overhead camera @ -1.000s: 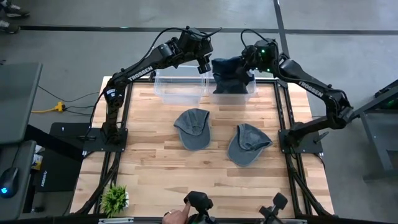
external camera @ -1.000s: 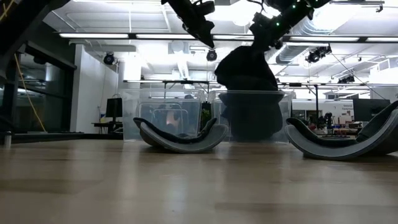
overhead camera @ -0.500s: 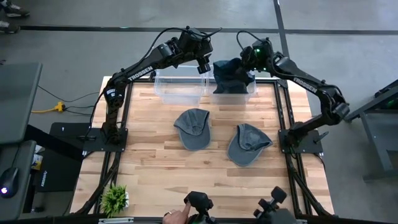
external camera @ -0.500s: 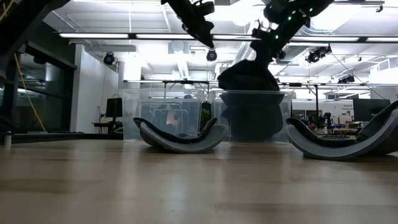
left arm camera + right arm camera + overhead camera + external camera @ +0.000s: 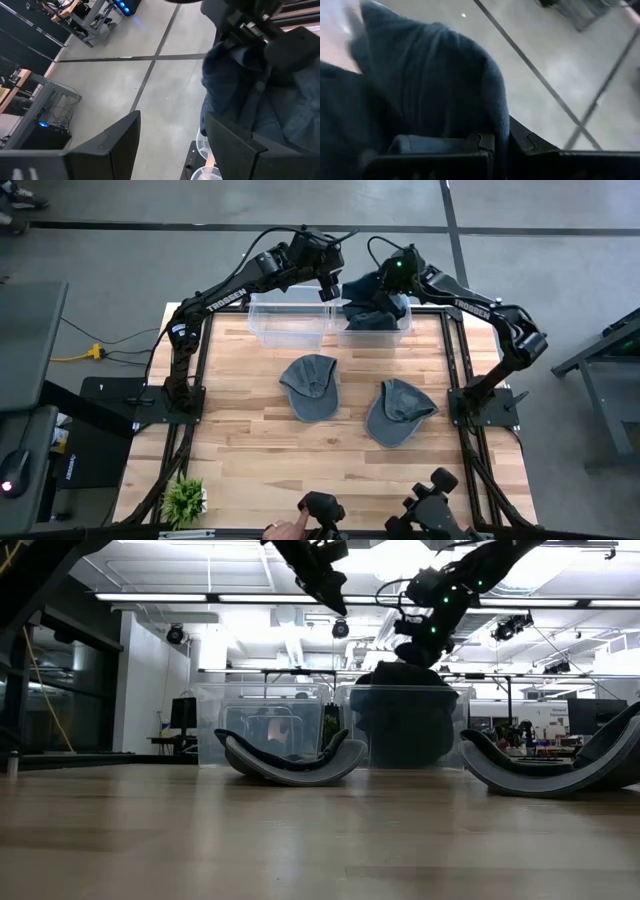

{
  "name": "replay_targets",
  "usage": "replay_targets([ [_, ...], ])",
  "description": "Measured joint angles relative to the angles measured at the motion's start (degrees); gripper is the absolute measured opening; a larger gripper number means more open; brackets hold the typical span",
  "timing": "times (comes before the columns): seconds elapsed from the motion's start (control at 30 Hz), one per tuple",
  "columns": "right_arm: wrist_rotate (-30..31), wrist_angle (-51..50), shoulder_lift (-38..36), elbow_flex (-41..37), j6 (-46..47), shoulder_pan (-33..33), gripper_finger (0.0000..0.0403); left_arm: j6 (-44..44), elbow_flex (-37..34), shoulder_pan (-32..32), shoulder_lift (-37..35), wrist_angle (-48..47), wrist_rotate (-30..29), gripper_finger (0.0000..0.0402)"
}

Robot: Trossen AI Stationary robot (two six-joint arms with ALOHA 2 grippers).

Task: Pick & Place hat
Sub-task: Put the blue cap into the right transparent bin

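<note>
Left gripper [image 5: 328, 288] hangs above the far edge of the table, its fingers [image 5: 105, 145] spread wide with nothing between them, poised over the right end of the left clear bin [image 5: 288, 321]. That bin sits on the wooden table [image 5: 250, 440] at its far side and I can't make out anything inside it. Just beside it to the right stands the second clear bin [image 5: 402, 333], and a dark blue hat [image 5: 368, 308] is bunched up in it, rising above the rim. Right gripper [image 5: 392, 280] is over the back of that bin, pressed into the top of the hat; in its own wrist view the dark cloth [image 5: 425, 85] is draped over the fingers and pinched between them, so it has the hat in its grip. From table height the hat's bulk fills the right bin [image 5: 405, 725] while the right arm reaches down to it from above.

Nearer the middle of the table lie two grey caps, in front of the bins: one [image 5: 310, 386] toward the left and one [image 5: 398, 410] to its right, close together but not touching. A small green plant [image 5: 185, 500] sits at the near left corner
</note>
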Motion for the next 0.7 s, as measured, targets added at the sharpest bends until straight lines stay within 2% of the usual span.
replay_targets([
  [0.13, 1.9, -0.2, 0.0, 0.0, -0.9, -0.1, 0.0002, 0.0, 0.0, 0.0, 0.0, -0.9, -0.3, 0.0218],
  [0.27, -4.1, -4.1, 0.1, 0.0, -0.8, -0.5, 0.0002, 0.6, 0.0, 0.0, 0.0, -1.6, -2.4, 0.0218],
  [0.4, -5.3, -6.2, 0.6, 0.0, -0.6, -1.0, 0.0002, 0.6, 0.0, 0.0, 0.0, -2.5, -3.4, 0.0218],
  [0.7, -13.7, -10.2, 0.9, 0.0, -5.0, -1.0, 0.0002, 0.4, 0.0, 0.0, 0.0, -5.4, -3.6, 0.0218],
])
